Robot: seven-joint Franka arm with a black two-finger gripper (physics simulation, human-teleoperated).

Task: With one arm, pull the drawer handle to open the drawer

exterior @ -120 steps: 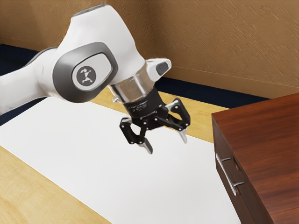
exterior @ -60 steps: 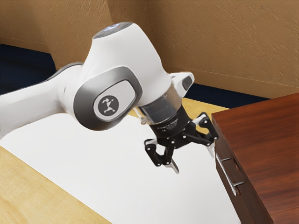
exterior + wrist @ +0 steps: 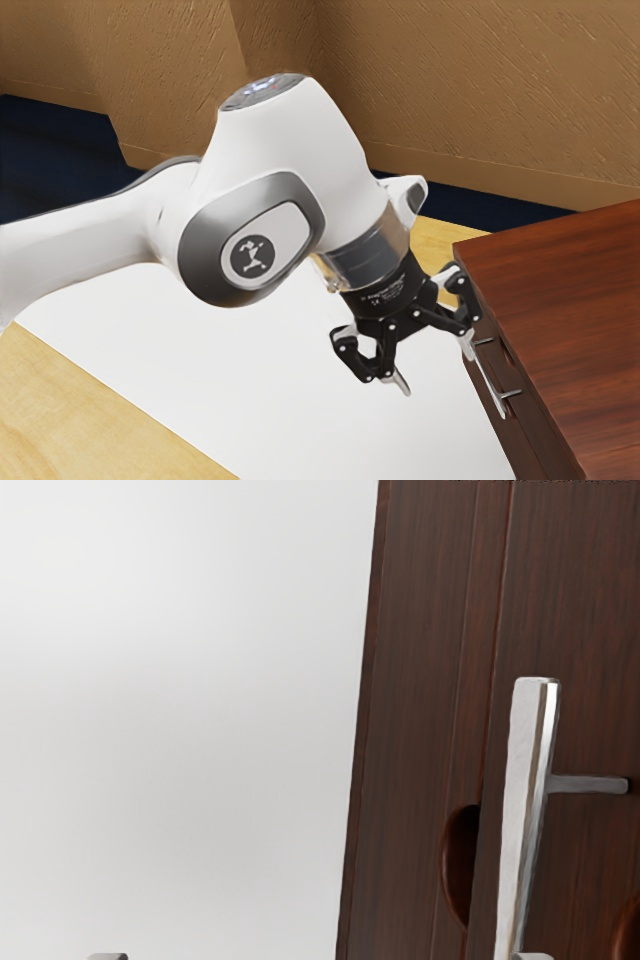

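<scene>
Exterior view: arm comes in from the exterior view's left. The fingers [image 3: 392, 370] are spread wide with nothing between them. They are down at the level of the drawer front [image 3: 492, 420] on the dark wood cabinet [image 3: 570, 290]. The drawer handle [image 3: 497, 388] is a silver bar on two standoffs, long axis running along the drawer front. It lies toward the exterior view's right of the fingers. The far finger's tip is at the bar's upper end, touching or just beside, can't tell which. The near finger hangs over the white mat [image 3: 200, 370] on the counter [image 3: 60, 430], well off the drawer. Drawer looks closed, front flush with the cabinet body.

Wrist view: the drawer handle [image 3: 525, 820] is close ahead, with one standoff [image 3: 590, 785] visible behind the bar. The drawer front [image 3: 420, 710] runs beside the mat [image 3: 170, 730].

My read: the bar isn't centred in the opening, it's lined up with one finger. Next move needs a shift along the counter toward the cabinet so the fingers straddle the bar across its long axis. Then close and pull away from the cabinet face.
</scene>
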